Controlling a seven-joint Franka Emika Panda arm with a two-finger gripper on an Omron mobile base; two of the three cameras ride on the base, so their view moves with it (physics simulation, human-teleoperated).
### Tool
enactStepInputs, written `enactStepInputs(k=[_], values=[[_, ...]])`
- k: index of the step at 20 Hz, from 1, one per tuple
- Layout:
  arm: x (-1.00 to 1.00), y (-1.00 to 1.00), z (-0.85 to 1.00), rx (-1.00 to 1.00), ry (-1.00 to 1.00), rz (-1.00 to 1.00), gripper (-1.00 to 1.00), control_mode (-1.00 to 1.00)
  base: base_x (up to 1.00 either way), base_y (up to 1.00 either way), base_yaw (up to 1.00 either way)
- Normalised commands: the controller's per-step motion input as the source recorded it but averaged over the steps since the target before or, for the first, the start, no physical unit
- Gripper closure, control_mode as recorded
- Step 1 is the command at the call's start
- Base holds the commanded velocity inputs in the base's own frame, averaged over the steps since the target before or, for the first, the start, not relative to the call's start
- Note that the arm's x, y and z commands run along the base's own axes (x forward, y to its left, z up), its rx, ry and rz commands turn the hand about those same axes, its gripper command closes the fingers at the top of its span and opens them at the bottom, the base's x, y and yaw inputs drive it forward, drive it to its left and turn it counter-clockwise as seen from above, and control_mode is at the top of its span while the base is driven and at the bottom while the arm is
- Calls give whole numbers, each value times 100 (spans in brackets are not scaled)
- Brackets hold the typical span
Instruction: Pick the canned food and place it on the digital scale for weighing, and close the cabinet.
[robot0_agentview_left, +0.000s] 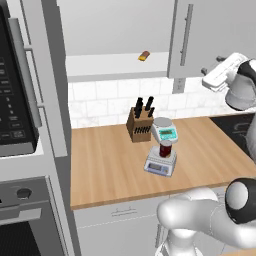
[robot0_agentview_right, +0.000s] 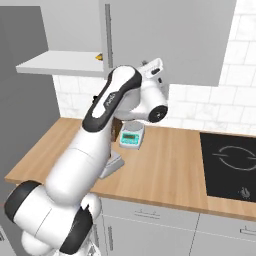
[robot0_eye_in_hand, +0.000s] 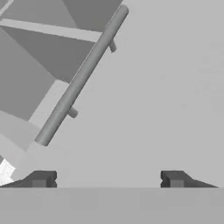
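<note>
I am holding my hand (robot0_eye_in_hand: 107, 179) up high in front of the cabinet (robot0_agentview_left: 212, 35), and my two fingers (robot0_eye_in_hand: 41, 178) are spread wide apart with nothing between them. The canned food (robot0_agentview_left: 165, 149) is standing on the digital scale (robot0_agentview_left: 160, 163), down on the wooden desk (robot0_agentview_left: 110, 165), just in front of the white scale (robot0_agentview_left: 165, 130) and near the knife block (robot0_agentview_left: 139, 125). So I think the weighing part is done, and the door is the part left to do. The grey door (robot0_eye_in_hand: 166, 87) is right in front of my hand, and its long silver handle (robot0_eye_in_hand: 81, 76) is sitting up and to one side of my fingers, not between them. The open shelf (robot0_agentview_left: 115, 65) beside the door has a small brown thing (robot0_agentview_left: 144, 55) lying on it. What could go wrong? If I am pushing on the flat door too far from its free edge, my fingers may just slide along it and the door may not swing all the way shut. My fingers could also bump or catch the handle, because it is so close. The can is standing straight up — its long way is going up and down and its dark top is facing the ceiling. My arm is far above it, so I do not think I will knock it over.
</note>
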Motion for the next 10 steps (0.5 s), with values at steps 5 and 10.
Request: enactStepInputs(k=[5,10], values=[[-100,14,18,0,-33,0,-100,-100,0,0,0],[-100,51,3,-4,-29,4,-100,-100,0,0,0]])
